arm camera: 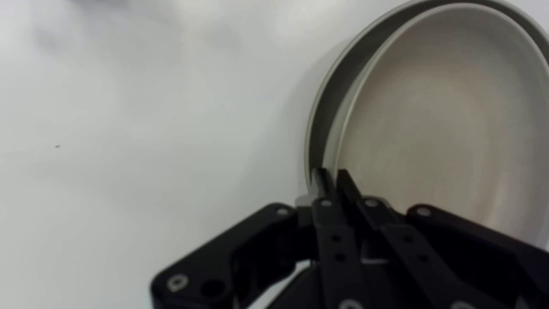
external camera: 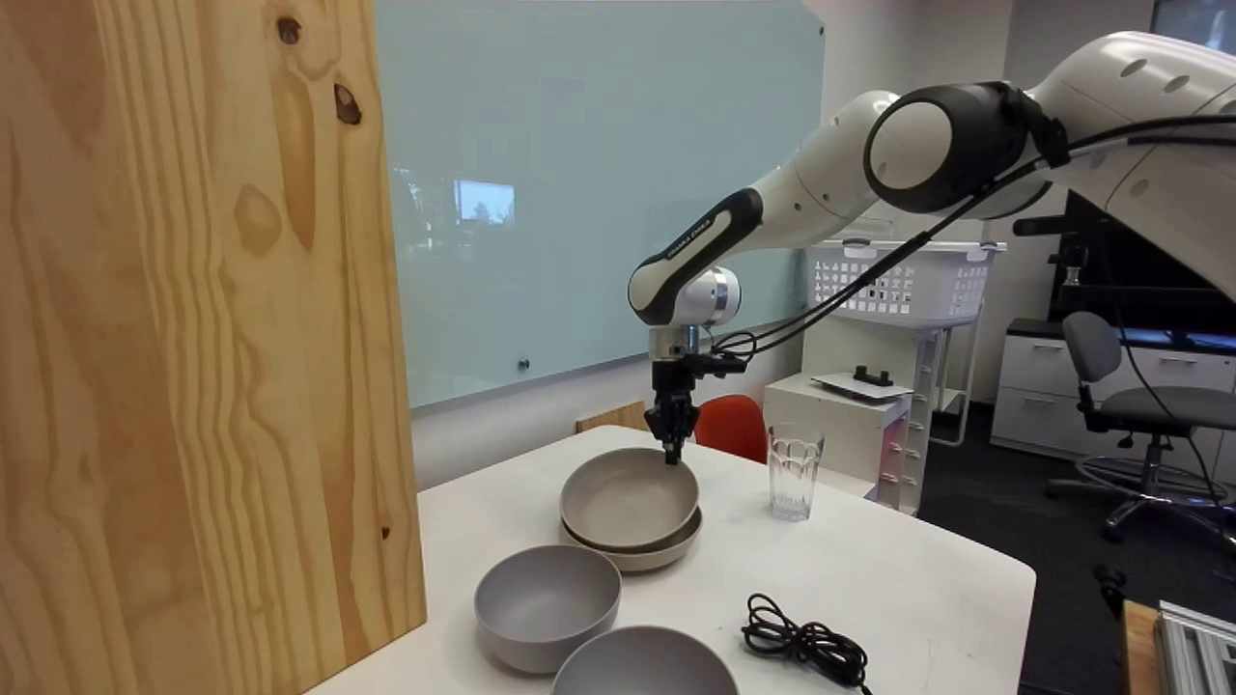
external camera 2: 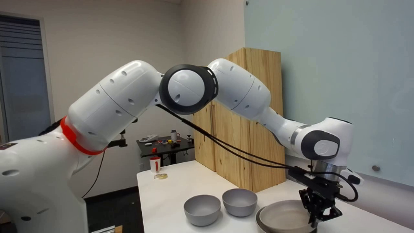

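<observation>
"What have the jaws got?"

"They pinch the rim of a round, shallow, matte beige bowl (external camera: 628, 497), tilted over a matching lower dish (external camera: 653, 560)."

"And around that lower dish?"

"Just beside it, a deep, round, matte grey bowl (external camera: 547, 603); farther from it, a second grey bowl (external camera: 645, 669). Near it stands a clear, faceted glass tumbler (external camera: 794, 478). A coiled black cable (external camera: 809, 640) lies apart from it. The white table (external camera: 927, 589) beneath the dish carries them all."
</observation>
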Robot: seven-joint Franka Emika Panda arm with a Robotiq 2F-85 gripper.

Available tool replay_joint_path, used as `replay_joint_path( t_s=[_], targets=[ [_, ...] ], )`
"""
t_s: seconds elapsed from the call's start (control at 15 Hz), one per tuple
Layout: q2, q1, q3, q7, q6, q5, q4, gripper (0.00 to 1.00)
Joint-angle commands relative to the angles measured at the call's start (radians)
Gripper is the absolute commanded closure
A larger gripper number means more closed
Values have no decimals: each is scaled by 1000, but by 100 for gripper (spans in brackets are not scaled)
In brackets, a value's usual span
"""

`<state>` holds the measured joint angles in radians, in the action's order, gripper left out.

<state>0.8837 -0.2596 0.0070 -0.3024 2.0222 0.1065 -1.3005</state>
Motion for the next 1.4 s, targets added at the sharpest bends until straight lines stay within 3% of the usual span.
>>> replay_joint_path(
  t_s=[0.0,0.53,1.13,1.33],
  targets=[
    [-71,1,1,2,47,8,-77,99],
    [-159,-67,-7,-5,74,67,-108,99],
    [-176,-195,-33,-12,174,189,-210,99],
    [-172,-201,-59,40,206,206,-238,99]
  ],
)
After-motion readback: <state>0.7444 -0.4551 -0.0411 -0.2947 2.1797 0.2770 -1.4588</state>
